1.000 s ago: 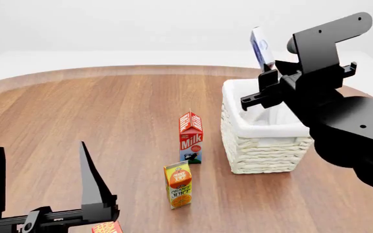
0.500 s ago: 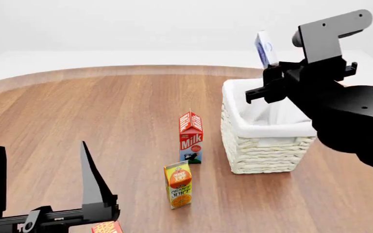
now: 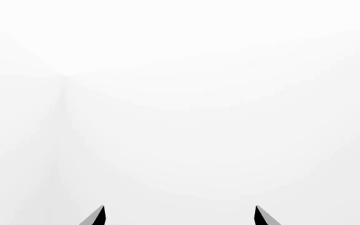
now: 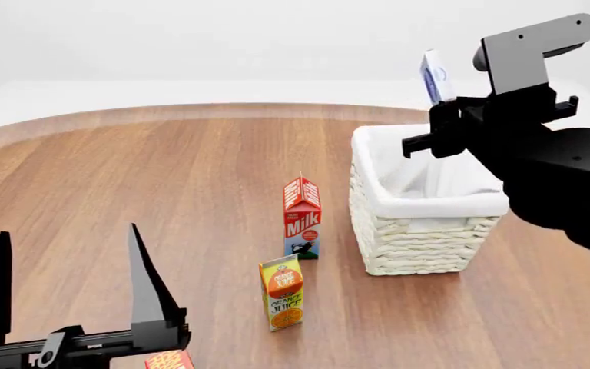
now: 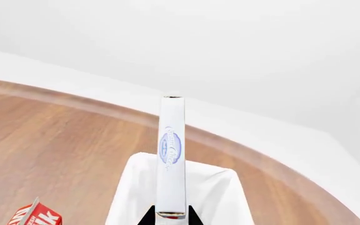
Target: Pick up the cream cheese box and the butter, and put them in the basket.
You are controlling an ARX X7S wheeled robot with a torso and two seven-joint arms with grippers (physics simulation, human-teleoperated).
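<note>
My right gripper (image 4: 441, 104) is shut on the cream cheese box (image 4: 435, 76), a small flat white-and-blue box, and holds it upright above the far part of the white wicker basket (image 4: 418, 244). In the right wrist view the box (image 5: 171, 154) stands edge-on between the fingertips, over the basket's white cloth lining (image 5: 211, 197). My left gripper (image 4: 64, 265) is open and empty at the near left, fingers pointing up. A corner of the butter (image 4: 170, 360), red-orange with yellow lettering, shows at the bottom edge just beside it. The left wrist view shows only white background.
A red milk carton (image 4: 303, 217) stands left of the basket, also showing in the right wrist view (image 5: 36, 218). An orange juice carton (image 4: 282, 294) stands in front of it. The round wooden table (image 4: 172, 177) curves away at the back.
My right gripper has moved rightward and slightly back with the cream cheese box, further over the basket. The left gripper has barely moved.
</note>
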